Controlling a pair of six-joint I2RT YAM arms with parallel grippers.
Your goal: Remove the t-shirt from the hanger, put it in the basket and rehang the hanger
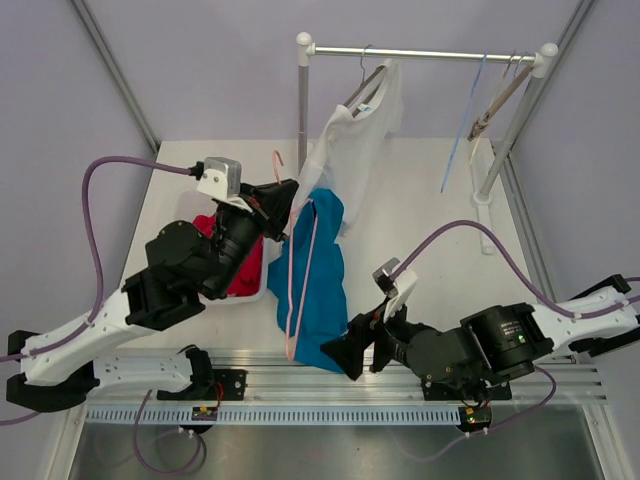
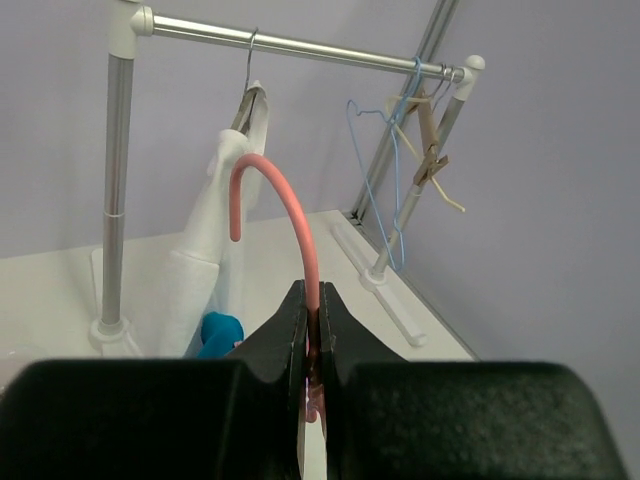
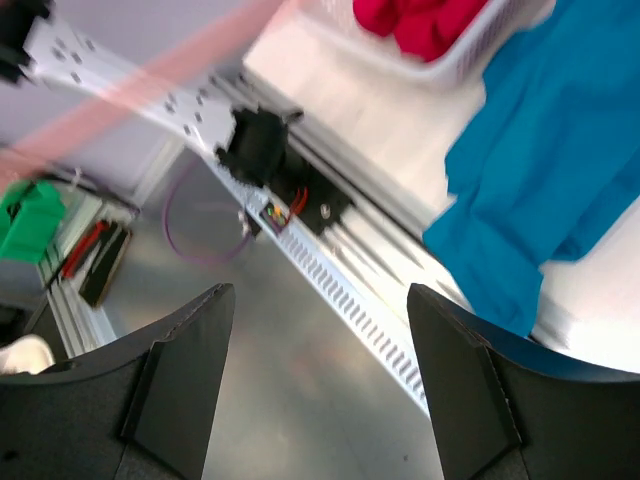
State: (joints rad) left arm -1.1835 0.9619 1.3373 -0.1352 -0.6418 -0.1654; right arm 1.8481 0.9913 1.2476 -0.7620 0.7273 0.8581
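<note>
My left gripper (image 1: 285,207) is shut on the neck of a pink hanger (image 1: 290,300) and holds it tilted above the table. In the left wrist view the jaws (image 2: 315,305) clamp the pink hanger (image 2: 300,225) just below its hook. A teal t-shirt (image 1: 318,285) hangs and spreads below, with the hanger's pink outline showing over it. I cannot tell if it is still threaded on. My right gripper (image 1: 357,352) is open and empty at the shirt's lower right edge. In the right wrist view its gripper (image 3: 320,300) is beside the teal t-shirt (image 3: 545,170).
A white basket (image 1: 258,292) with red clothes (image 1: 238,262) stands behind the left arm. A clothes rail (image 1: 430,52) at the back holds a white shirt (image 1: 365,125), a blue hanger (image 1: 462,135) and a wooden hanger (image 1: 497,100). The metal base rail (image 1: 330,375) runs along the near edge.
</note>
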